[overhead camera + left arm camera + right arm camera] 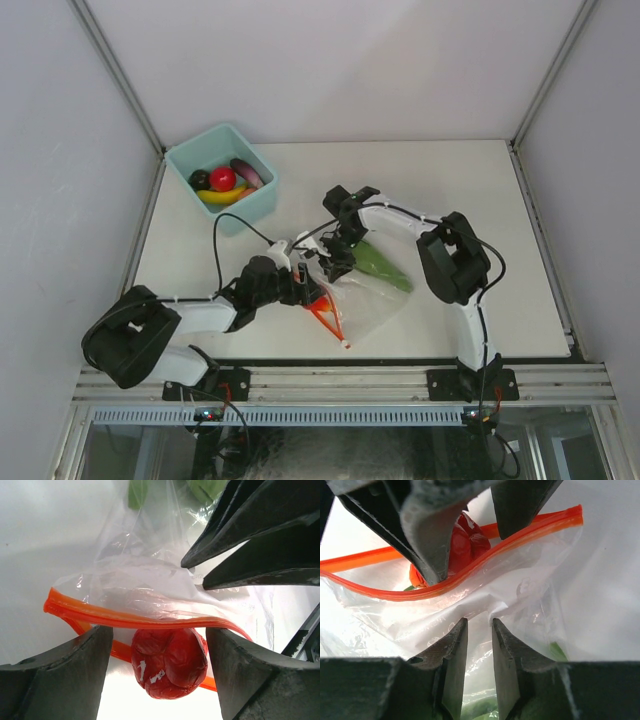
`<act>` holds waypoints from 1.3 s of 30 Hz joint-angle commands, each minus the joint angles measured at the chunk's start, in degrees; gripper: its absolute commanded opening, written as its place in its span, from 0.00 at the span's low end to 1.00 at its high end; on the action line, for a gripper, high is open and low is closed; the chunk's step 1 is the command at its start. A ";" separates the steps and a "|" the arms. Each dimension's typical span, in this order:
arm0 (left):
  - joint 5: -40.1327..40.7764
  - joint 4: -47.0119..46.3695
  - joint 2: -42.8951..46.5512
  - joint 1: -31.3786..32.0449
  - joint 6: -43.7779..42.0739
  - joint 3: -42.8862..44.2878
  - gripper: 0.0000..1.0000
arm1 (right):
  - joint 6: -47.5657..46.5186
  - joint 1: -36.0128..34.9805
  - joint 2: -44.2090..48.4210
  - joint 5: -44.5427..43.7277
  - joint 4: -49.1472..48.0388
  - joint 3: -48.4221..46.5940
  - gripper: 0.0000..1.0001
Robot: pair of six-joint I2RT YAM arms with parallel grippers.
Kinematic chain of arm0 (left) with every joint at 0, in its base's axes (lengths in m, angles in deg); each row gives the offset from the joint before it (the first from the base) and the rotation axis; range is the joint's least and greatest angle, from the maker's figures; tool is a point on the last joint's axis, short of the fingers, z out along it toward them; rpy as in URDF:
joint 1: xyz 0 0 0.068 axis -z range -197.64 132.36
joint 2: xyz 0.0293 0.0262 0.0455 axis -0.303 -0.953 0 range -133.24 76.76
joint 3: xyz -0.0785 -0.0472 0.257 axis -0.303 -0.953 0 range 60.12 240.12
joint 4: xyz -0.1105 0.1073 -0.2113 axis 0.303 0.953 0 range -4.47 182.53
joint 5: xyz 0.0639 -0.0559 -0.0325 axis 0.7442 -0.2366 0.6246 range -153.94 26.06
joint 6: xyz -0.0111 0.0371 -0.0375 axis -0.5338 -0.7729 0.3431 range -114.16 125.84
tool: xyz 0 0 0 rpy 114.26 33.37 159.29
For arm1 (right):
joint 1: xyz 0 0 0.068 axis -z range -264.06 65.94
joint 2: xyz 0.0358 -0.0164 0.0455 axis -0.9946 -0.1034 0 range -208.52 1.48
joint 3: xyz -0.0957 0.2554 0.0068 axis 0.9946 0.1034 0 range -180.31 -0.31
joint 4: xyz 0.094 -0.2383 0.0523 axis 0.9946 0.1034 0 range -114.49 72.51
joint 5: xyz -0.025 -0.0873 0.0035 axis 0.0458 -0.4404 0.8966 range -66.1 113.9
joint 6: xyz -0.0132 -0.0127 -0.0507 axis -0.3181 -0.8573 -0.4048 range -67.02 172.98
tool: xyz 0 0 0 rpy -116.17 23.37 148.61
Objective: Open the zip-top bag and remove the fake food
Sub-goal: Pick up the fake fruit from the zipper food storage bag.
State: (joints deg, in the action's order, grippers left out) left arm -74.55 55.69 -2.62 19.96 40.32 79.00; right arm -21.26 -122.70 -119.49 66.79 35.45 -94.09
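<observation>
One zip-top bag [365, 305], mouth agape, on the table [450, 200], near side. One red fake food piece [169, 662] in its mouth, straddled by our left gripper [159, 645], spread wide. Right gripper [480, 630] narrowly parted, gripping nothing. Risk: we pinch the zip strip [100, 614] too, dragging the bag.

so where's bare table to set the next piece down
Bare table runs along the far edge from the teal bin to the right edge, and down the right side beyond the right arm. Crowded near centre: the left claw and right claw meet over the zip-top bag.
</observation>
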 commanded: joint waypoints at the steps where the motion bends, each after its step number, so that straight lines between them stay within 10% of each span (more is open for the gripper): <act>1: 0.81 6.67 1.51 0.61 1.69 1.21 0.79 | 4.87 1.10 6.14 4.48 -1.76 1.58 0.27; 19: 8.11 12.94 -1.71 4.98 3.23 4.30 0.72 | 15.88 3.36 15.67 7.72 -8.87 13.37 0.34; 33: 9.61 15.45 3.18 5.46 3.75 5.18 0.18 | 18.62 4.61 15.94 7.71 -12.48 16.79 0.33; 39: 8.55 19.40 7.25 5.46 3.65 6.56 0.13 | 21.46 5.14 14.88 5.58 -15.35 17.77 0.32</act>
State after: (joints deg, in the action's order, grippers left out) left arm -66.44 70.86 1.36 25.06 44.27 82.93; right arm -2.57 -118.08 -106.24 72.89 23.45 -76.88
